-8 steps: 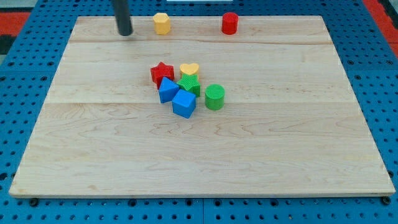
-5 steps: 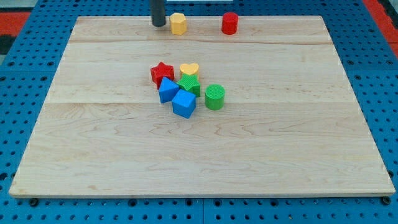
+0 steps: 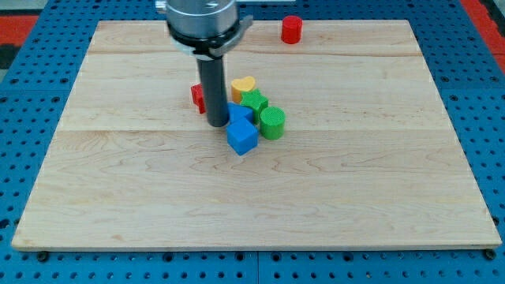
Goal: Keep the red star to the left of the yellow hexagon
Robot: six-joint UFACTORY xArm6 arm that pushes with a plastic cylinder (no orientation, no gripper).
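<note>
The red star (image 3: 196,96) lies near the board's middle, and my rod hides most of it. My tip (image 3: 218,125) rests just right of the star and below it, against the left side of a blue block (image 3: 240,115). The yellow hexagon does not show; the arm's head covers the top edge where it was.
A yellow heart (image 3: 243,84), a green star (image 3: 254,101), a green cylinder (image 3: 273,124) and a blue cube (image 3: 242,137) cluster right of my tip. A red cylinder (image 3: 292,29) stands at the view's top. The wooden board (image 3: 118,197) lies on a blue pegboard.
My tip pushed the yellow hexagon right along the top edge, then came down into the cluster. The blue blocks and green star have shifted right. The hexagon is now hidden.
</note>
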